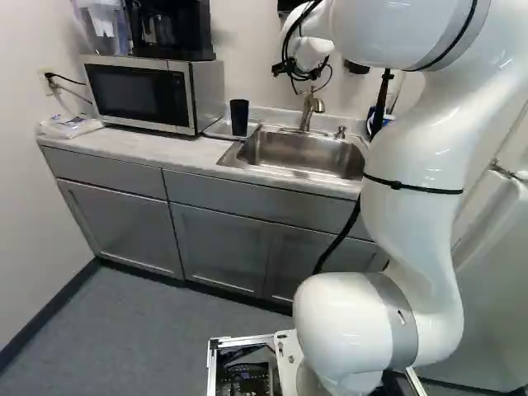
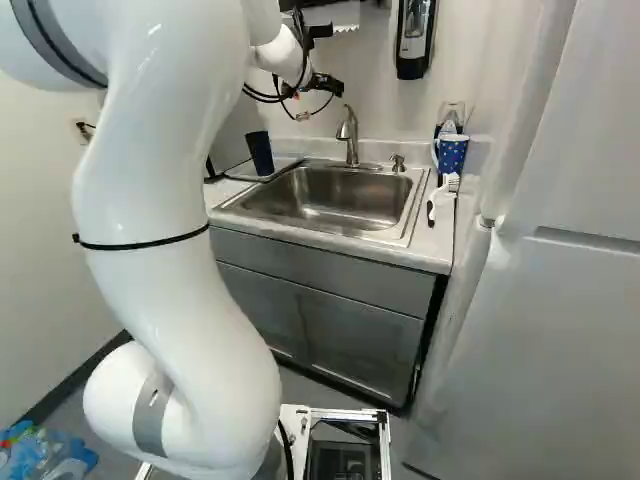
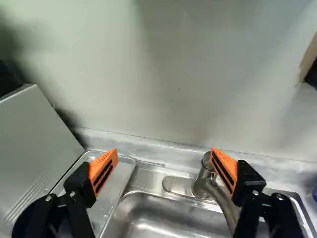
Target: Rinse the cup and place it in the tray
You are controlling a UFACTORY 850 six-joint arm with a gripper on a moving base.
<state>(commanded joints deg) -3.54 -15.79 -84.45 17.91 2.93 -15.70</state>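
My gripper (image 1: 302,73) is up by the wall above the sink's back edge. In the wrist view the gripper (image 3: 165,161) stands wide open with nothing held. A dark cup (image 1: 239,118) stands on the metal tray (image 1: 218,129), between microwave and sink; the right base view shows the same cup (image 2: 260,153). I cannot make the cup out in the wrist view, where the tray (image 3: 130,171) lies beyond and beside one finger. The faucet (image 3: 202,181) rises near the other finger, behind the steel sink (image 3: 148,210). A blue dotted mug (image 2: 453,153) stands right of the sink.
A microwave (image 1: 136,95) with a coffee maker (image 1: 169,29) on top stands left of the tray. Right of the sink lies a white brush (image 2: 437,197) near a soap pump (image 2: 398,163). A wall dispenser (image 2: 415,38) hangs above, and a tall white fridge (image 2: 560,300) stands at the right.
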